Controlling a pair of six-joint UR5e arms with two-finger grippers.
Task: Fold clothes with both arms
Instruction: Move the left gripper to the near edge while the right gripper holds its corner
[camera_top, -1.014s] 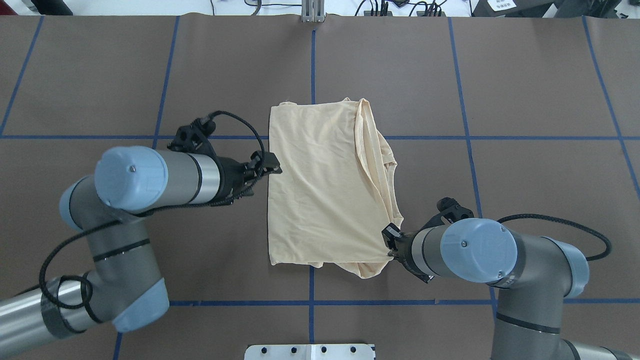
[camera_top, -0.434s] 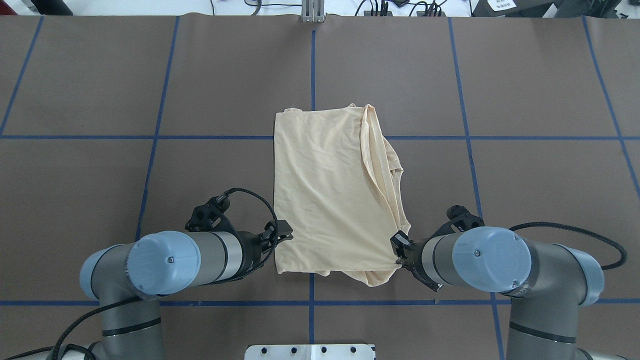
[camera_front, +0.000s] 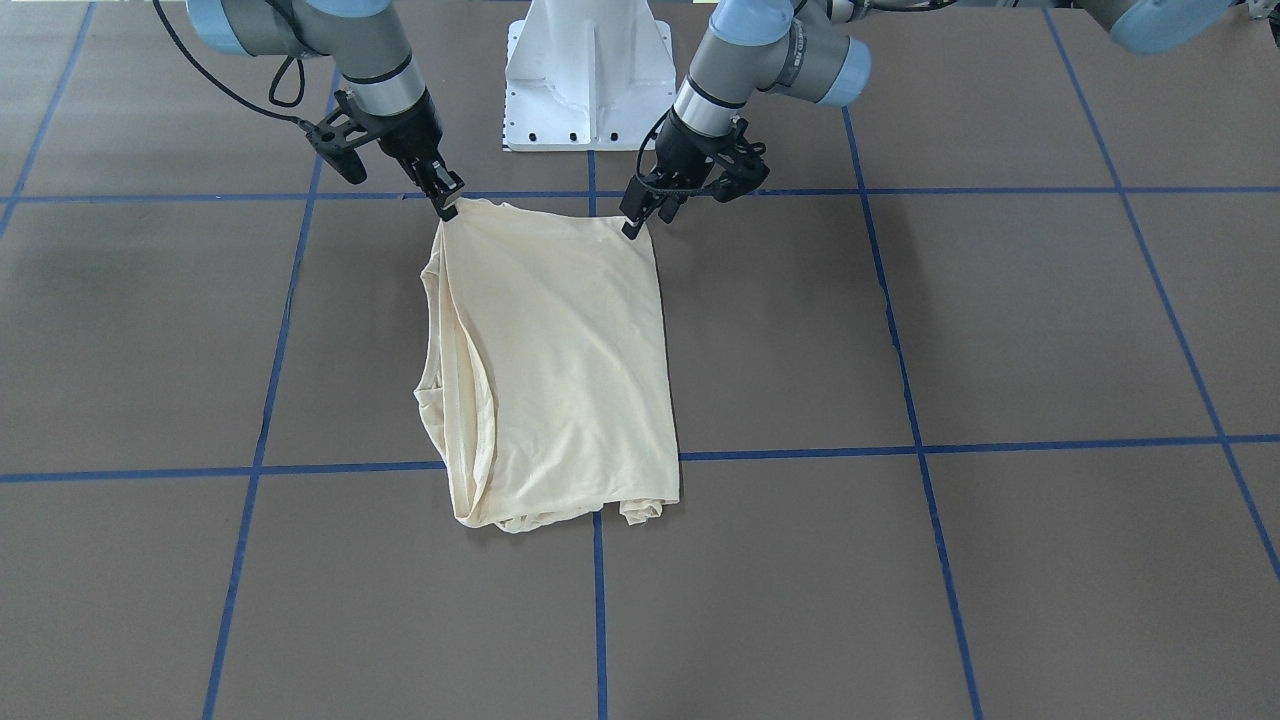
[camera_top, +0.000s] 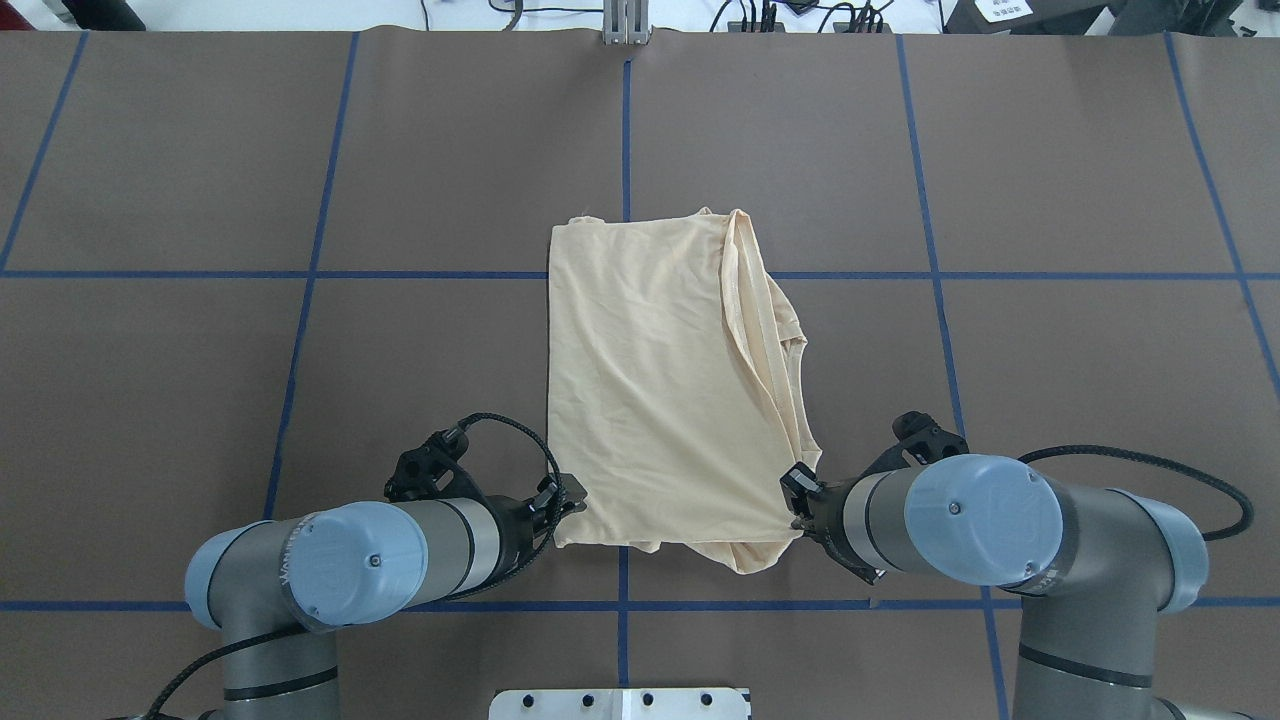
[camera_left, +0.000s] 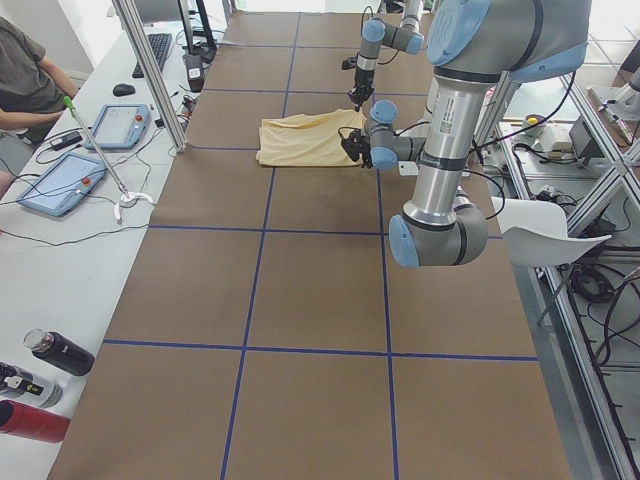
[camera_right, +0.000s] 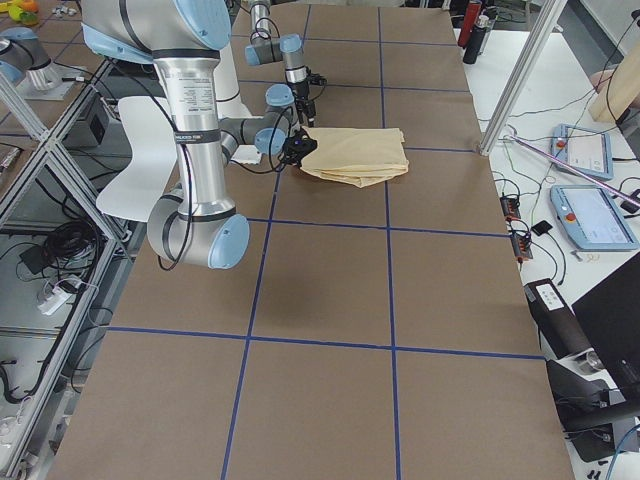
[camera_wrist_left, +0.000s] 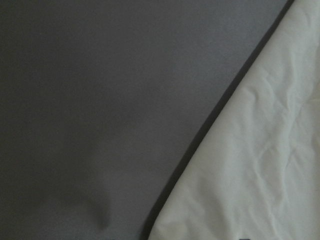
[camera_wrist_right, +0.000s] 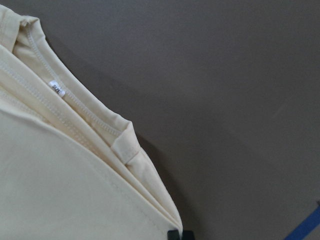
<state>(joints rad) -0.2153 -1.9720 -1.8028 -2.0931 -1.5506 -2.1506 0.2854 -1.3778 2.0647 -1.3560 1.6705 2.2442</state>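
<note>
Front-facing view: the shirt (camera_front: 560, 350) lies folded to a rough rectangle mid-table (camera_front: 1000, 330), straddling the centre blue tape line (camera_front: 598, 600), its loose layered edges on the side twd the robot's right. The right gripper (camera_front: 447, 206) has its fingers pressed together on the shirt corner nearest the robot, pinching it, w/ the corner lifted a little. The left gripper (camera_front: 632, 222) sits at the other robot-side corner, tips at the fabric edge; spread wide open. The white pedestal base (camera_front: 588, 70) stands behind, btw the arms. Overhead view: both grippers are low at the shirt's robot-side edge, one per corner, and the far edge lies just past a cross tape line. Left wrist cam: only pale fabric at lower right and bare table, so no read on the fingers. Right wrist cam: ribbed collar (camera_wrist_right: 85, 112) w/ a small white neck label (camera_wrist_right: 58, 90), and dark fingertips (camera_wrist_right: 175, 234) at the frame bottom, right where the layered edge ends. Side views: the shirt is flat, both grippers at its robot-side edge. A person (camera_left: 25, 75) sits at the bench in the left view.
</note>
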